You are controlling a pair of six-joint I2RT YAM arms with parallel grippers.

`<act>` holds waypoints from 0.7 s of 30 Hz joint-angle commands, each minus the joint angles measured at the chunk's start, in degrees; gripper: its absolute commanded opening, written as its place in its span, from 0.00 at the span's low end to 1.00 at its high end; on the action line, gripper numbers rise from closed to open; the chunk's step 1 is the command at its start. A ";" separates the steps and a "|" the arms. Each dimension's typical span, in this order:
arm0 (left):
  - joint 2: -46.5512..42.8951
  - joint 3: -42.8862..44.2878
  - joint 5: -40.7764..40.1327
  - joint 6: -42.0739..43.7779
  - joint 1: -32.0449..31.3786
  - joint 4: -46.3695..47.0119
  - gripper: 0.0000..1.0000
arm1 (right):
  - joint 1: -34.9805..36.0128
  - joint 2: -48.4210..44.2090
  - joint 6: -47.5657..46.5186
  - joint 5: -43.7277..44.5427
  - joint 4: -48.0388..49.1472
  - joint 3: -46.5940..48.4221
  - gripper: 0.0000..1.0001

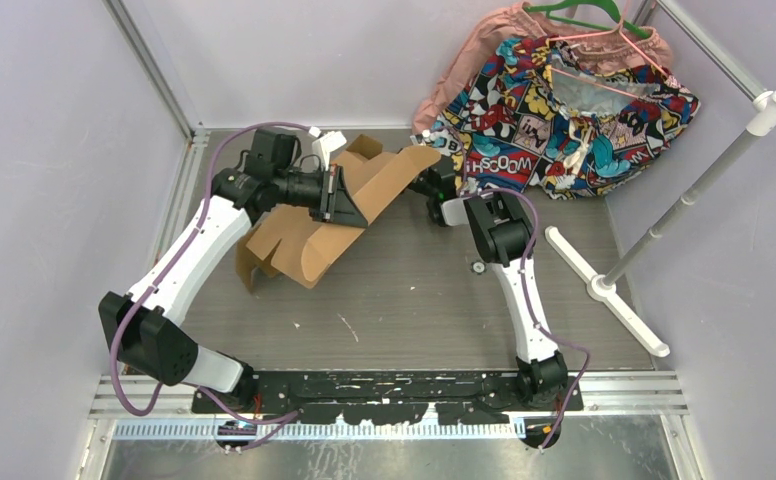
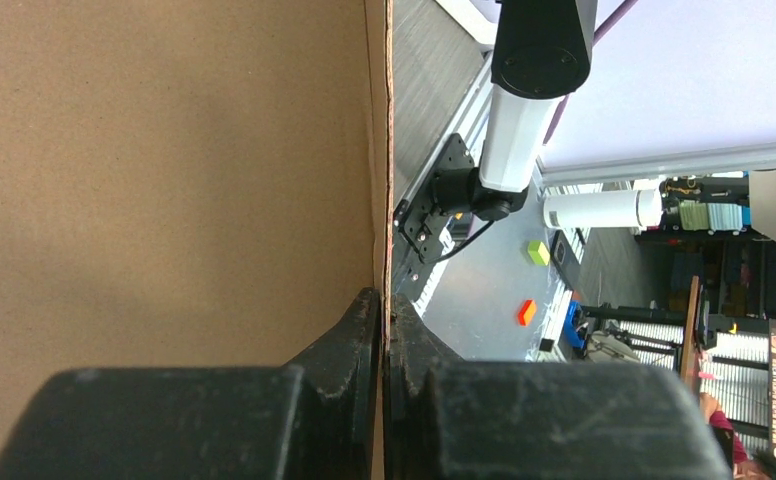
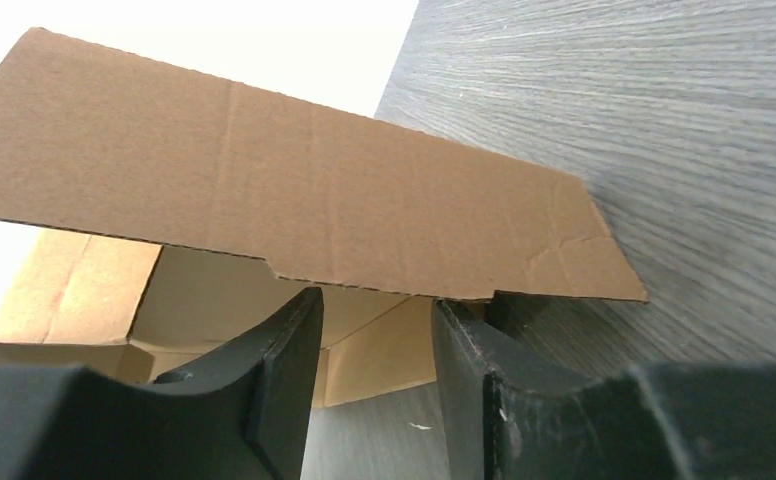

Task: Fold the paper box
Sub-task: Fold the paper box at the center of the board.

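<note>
Left gripper [image 1: 342, 196] is clamped shut on a raised edge of the paper box [image 1: 309, 235]; in the left wrist view its fingers [image 2: 349, 340] pinch the thin cardboard edge, and the brown panel fills everything to the left of them. The box sits half-formed on the far left part of the surface [image 1: 414, 300], one long flap slanting up and to the right.

That flap's tip reaches the right gripper [image 1: 436, 180], whose jaws stand partly apart with nothing between them. From the right wrist view the flap hangs just above and ahead of the fingertips, its notched lower edge crossing the gap and hiding most of the box's interior.

Close behind the right gripper, at the far edge, lies a comic-print cloth [image 1: 564, 120] on top of a pink garment [image 1: 464, 60] with a green hanger [image 1: 574, 15]. A white stand [image 1: 604, 285] rests on the surface to the right, well apart from the box.
</note>
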 commanded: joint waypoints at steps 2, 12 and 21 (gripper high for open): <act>-1.94 0.76 2.63 1.54 0.37 0.42 0.07 | 0.30 -5.76 -8.88 3.11 -1.40 0.27 0.49; -1.22 1.64 3.33 2.79 1.08 -1.16 0.07 | 0.85 -17.36 -26.64 13.52 2.72 -16.99 0.54; -0.77 2.29 3.95 3.26 1.23 -1.86 0.07 | 1.21 -16.87 -34.13 20.14 3.94 -16.08 0.58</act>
